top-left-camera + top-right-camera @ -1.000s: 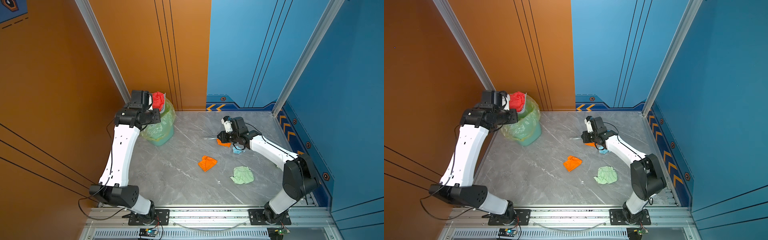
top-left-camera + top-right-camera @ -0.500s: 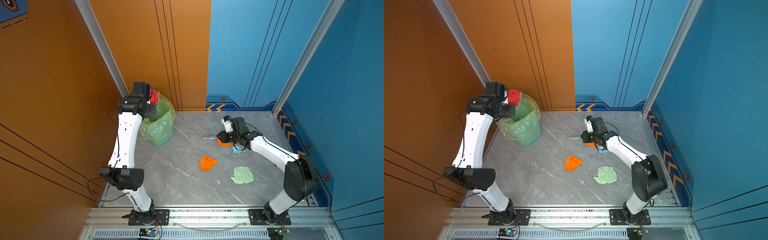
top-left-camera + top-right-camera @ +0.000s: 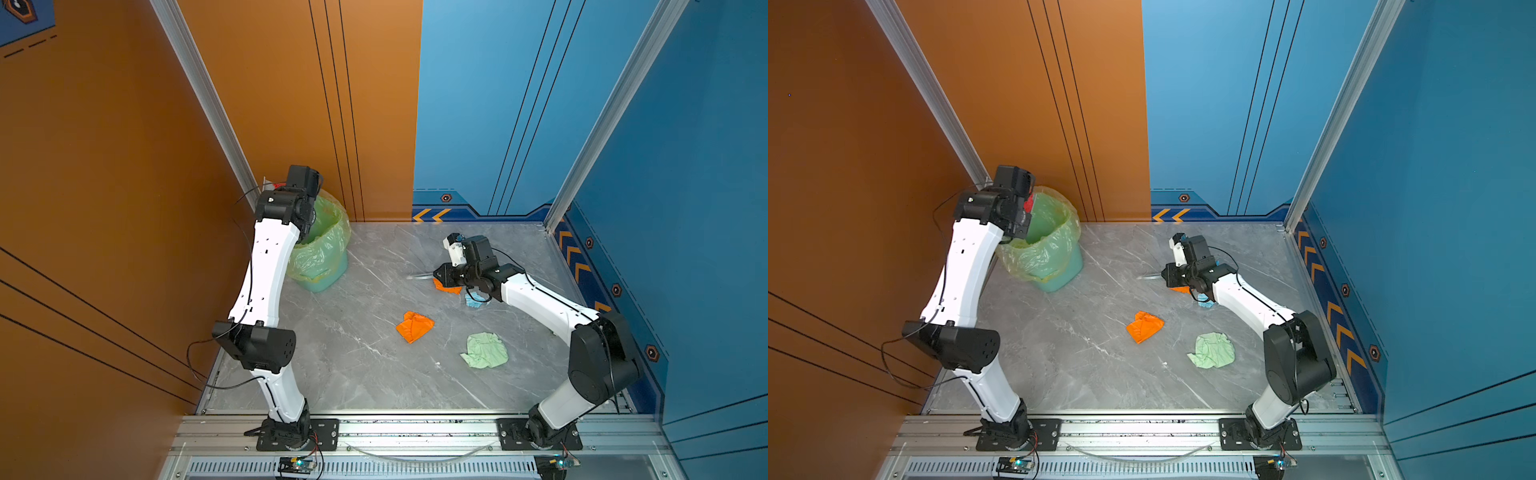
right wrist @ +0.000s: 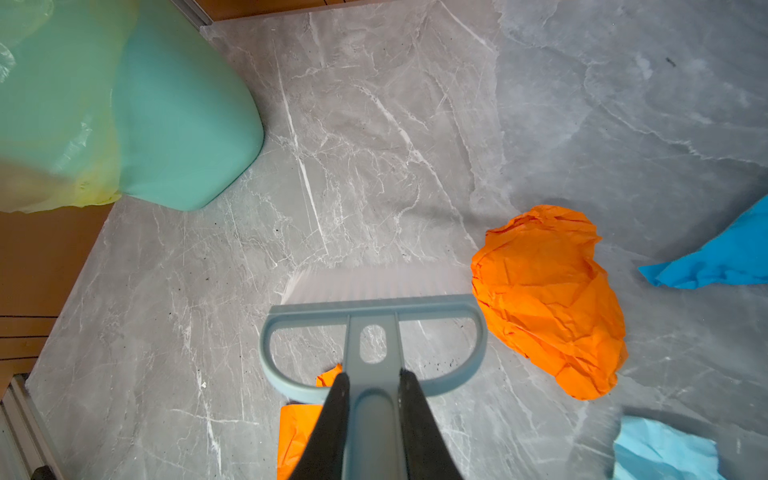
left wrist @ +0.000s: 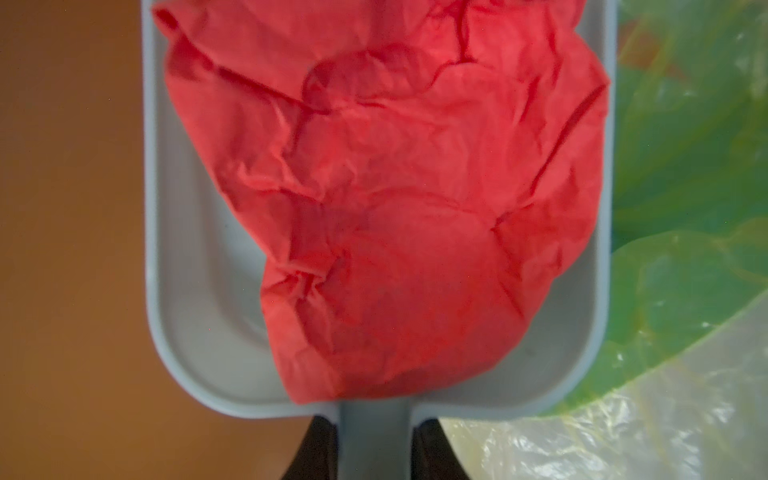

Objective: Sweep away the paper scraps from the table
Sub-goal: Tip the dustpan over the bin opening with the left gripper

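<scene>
**Item count, all views.**
- Robot arms: two, a left arm (image 3: 266, 270) and a right arm (image 3: 540, 297).
- Counter (image 3: 353, 374): one.
- Bin (image 3: 322, 282): one, lined with one bag (image 3: 330, 239).
- Dustpan (image 5: 195, 291): one.
- Brush (image 4: 374, 309): one.
- Paper scraps: six can be made out.
  - Red: one red scrap (image 5: 395, 208).
  - Orange: two, an open orange scrap (image 3: 413, 326) and a part-hidden orange scrap (image 3: 446, 287).
  - Pale green: one pale green scrap (image 3: 485, 351).
  - Blue: two in the right wrist view, a bright blue scrap (image 4: 715, 257) and a light blue scrap (image 4: 665, 451). In the top right view part of each shows.
</scene>
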### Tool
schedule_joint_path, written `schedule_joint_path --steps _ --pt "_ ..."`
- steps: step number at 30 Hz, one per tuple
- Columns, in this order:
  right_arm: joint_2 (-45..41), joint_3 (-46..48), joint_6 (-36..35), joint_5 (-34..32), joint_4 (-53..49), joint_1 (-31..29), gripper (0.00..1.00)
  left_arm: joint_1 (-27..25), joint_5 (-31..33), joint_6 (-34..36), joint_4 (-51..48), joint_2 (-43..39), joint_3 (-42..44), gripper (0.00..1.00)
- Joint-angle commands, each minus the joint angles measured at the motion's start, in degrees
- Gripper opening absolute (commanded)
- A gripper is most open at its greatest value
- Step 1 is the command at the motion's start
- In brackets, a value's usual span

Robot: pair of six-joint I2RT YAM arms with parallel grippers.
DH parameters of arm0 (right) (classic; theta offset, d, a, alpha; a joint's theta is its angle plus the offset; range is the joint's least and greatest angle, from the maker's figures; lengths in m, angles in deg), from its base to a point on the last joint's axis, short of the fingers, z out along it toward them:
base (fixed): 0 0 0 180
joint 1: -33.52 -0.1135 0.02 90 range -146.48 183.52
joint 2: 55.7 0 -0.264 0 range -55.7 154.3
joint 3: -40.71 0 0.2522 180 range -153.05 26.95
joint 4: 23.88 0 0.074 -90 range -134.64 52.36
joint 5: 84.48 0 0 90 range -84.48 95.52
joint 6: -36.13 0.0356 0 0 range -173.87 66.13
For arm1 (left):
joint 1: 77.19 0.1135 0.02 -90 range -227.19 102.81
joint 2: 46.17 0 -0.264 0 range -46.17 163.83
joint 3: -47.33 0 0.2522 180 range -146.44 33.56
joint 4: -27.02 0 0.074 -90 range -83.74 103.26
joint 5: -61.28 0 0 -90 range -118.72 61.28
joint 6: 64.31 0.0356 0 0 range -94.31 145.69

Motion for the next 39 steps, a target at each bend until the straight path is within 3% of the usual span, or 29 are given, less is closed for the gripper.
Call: schedule_joint_path --steps 1,17,39 --pt "-1.99 0.91 0.88 0.52 1.51 -0.58 0.0 -0.69 8.23 5.33 -1.14 1.38 -2.27 0.0" --pt "-3.57 2.71 1.29 -0.74 2.19 -1.18 0.0 -1.66 16.98 18.08 -0.88 3.79 -1.47 0.0" --pt "-3.38 3.24 0.53 -1.8 1.67 -1.57 0.0 -2.37 24.31 28.05 -0.77 4.59 -0.38 0.0"
